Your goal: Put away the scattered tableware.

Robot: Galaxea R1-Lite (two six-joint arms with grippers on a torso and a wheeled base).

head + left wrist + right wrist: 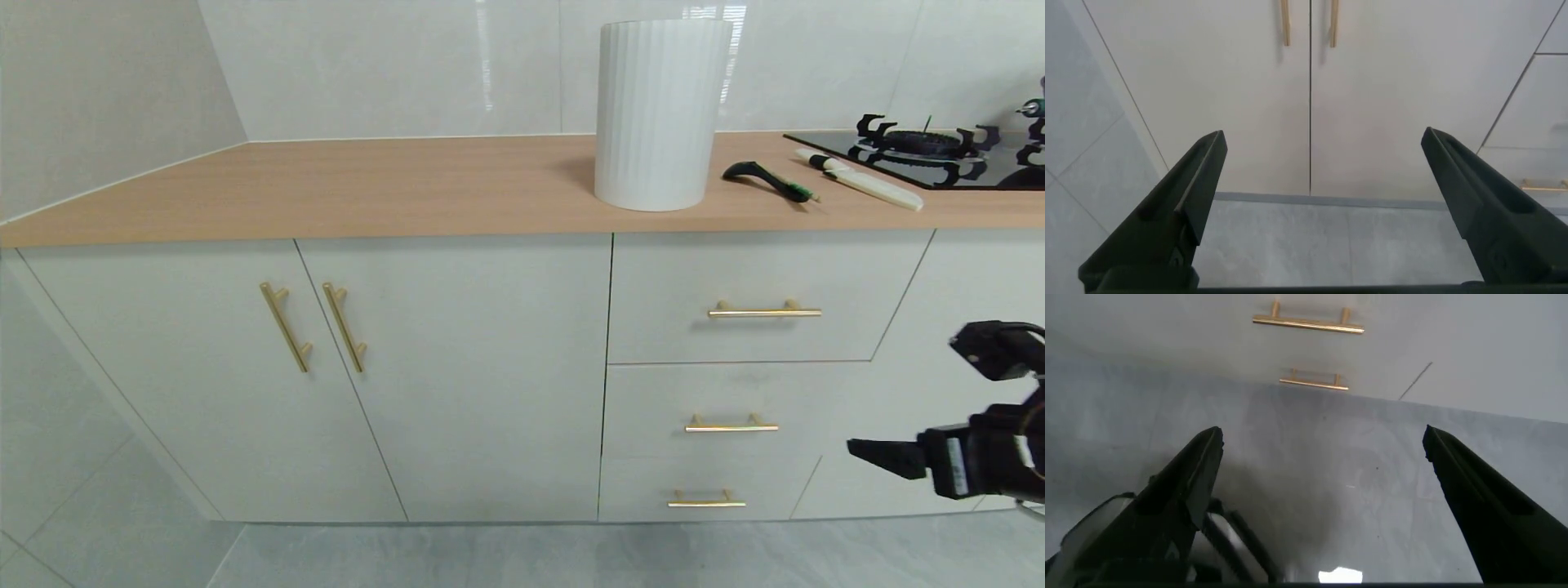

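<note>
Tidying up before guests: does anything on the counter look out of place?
Yes: a black-handled utensil and a pale knife lie loose, askew, on the counter between the white container and the hob. Nothing spilled.

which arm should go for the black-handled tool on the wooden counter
Probably right: the black-handled, green-tipped utensil lies right of the white ribbed container, above the open right gripper. The open left gripper faces the pale double cabinet doors, farther left.

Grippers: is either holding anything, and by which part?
Nothing is held. The left gripper and right gripper are both open with empty gaps. The knife and black-handled utensil lie on the countertop.
</note>
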